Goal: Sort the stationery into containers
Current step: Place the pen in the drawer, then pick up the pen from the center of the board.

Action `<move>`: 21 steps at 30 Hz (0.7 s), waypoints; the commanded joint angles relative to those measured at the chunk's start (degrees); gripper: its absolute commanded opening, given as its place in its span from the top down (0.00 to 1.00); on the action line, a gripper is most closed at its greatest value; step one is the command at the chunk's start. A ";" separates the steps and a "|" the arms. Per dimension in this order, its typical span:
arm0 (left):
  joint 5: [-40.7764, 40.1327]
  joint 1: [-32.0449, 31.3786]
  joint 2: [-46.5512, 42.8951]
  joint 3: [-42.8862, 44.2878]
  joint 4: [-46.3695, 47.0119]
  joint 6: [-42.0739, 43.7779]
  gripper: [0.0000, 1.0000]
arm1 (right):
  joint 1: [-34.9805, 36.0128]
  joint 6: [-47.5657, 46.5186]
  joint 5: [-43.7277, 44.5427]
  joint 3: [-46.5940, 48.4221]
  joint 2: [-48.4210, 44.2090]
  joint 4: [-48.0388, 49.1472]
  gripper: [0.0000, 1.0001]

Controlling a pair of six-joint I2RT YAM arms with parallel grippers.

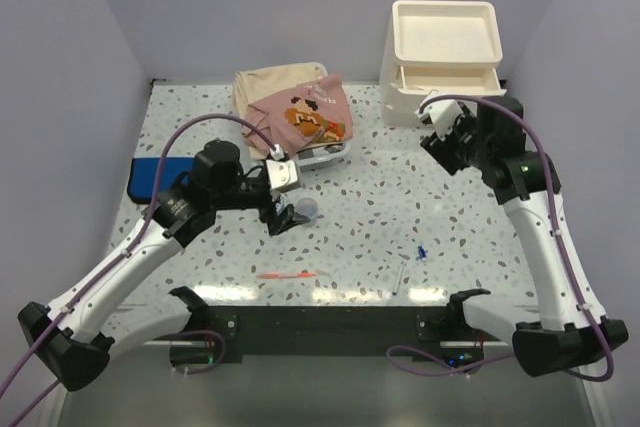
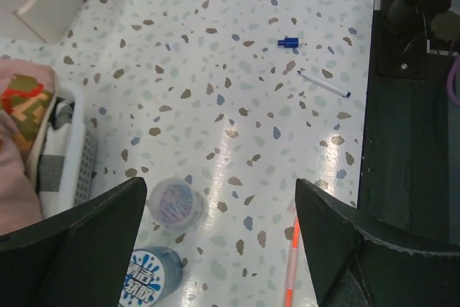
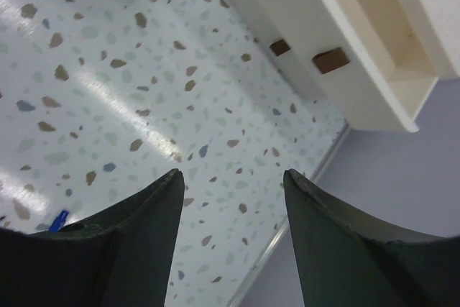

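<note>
Left gripper: your left gripper (image 2: 221, 185) hangs well above the table (image 1: 380, 187). Its fingers are spread wide and empty, probably to straddle something round.
Below it: a tiny clear cup (image 2: 175, 203) and a blue tape roll (image 2: 151, 276) sit just beside each other by one finger. An orange pen (image 2: 291, 264) lies by the other finger.
Right gripper: your right gripper (image 3: 231, 177) floats just in front of the drawer unit (image 1: 445, 57), fingers apart and holding nothing.
Drawer unit: it is cream-white and stands at the far right of the table. Its upper drawer (image 3: 338, 77) appears pulled out, which would leave a compartment ready for your items.
Loose stationery: a white pen (image 2: 323, 83) and a small blue piece (image 2: 288, 42) lie near the front edge, well apart from the unit.
Leave alone: the basket of clothes (image 1: 295, 112) at the far middle.
Progress: sorting looks barely begun, since every item you can see lies on the table.
Next: the cup or the roll looks like your nearest pick.
</note>
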 commanded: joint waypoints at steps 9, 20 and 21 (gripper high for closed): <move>-13.73 -8.11 5.67 -6.81 -14.54 11.23 0.23 | -0.15 -6.54 -27.01 -8.80 -7.57 -13.42 0.43; -16.99 -9.96 6.81 -14.47 -15.60 19.25 0.24 | 0.02 -4.80 -32.51 -15.83 -9.78 -3.16 0.42; -16.99 -10.31 7.42 -15.08 -15.25 19.07 0.24 | 0.11 -4.27 -32.68 -16.09 -9.60 -2.27 0.42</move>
